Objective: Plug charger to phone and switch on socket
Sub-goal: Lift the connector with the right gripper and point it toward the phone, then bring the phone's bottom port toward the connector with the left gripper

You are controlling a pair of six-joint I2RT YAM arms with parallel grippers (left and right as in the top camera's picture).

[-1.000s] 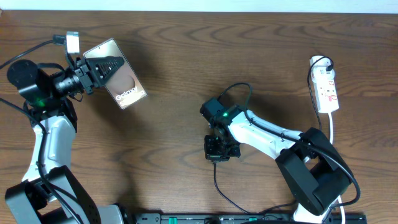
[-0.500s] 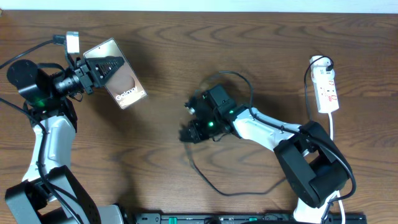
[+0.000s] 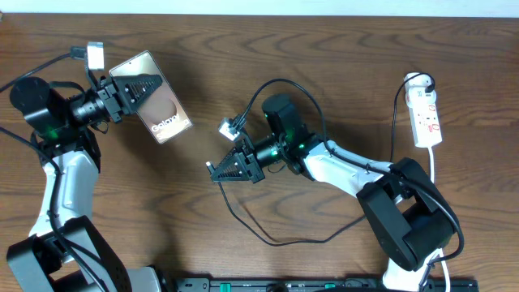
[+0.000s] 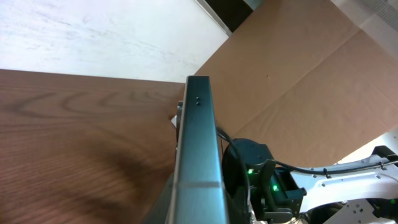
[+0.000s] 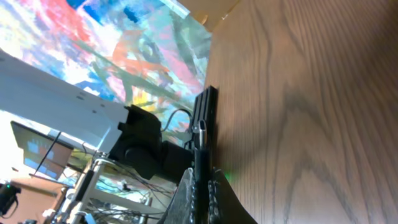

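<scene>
Dark wood-grain table (image 3: 340, 65) fills our overhead view, and the socket (image 3: 426, 115) lies at its right edge. Our left gripper (image 3: 139, 86) clamps the tilted phone (image 3: 166, 120) at far left. Our right gripper (image 3: 217, 169) pinches the charger (image 3: 272, 242) plug mid-table.

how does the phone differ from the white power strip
The phone is gripped in the left tool, while the power strip lies untouched on the table. The phone shows a tan screen in a dark frame; the power strip is white with red marks. The phone sits diagonally seen from overhead; the power strip runs straight. Both are slim rectangles.
</scene>
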